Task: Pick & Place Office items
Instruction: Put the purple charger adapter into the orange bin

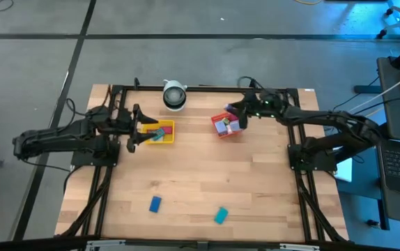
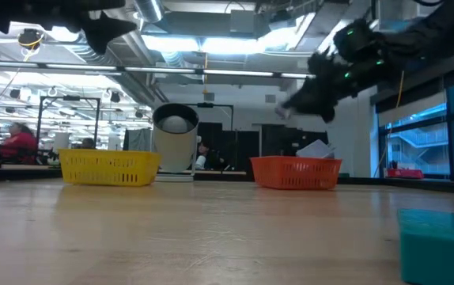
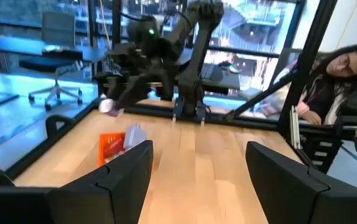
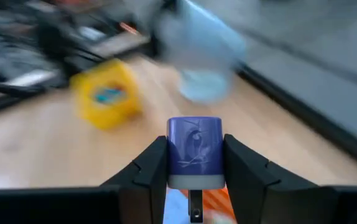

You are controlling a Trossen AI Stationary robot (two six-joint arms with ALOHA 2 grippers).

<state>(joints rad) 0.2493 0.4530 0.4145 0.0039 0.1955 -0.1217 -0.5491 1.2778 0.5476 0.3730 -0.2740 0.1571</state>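
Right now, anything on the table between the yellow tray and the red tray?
No. In the high view, only bare wood separates the yellow tray and the red tray.

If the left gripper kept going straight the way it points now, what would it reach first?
Most likely the red tray: from the open left gripper, above the yellow tray, it lies ahead and slightly off-centre across bare table. Depth is unclear; the gripper might pass above it.
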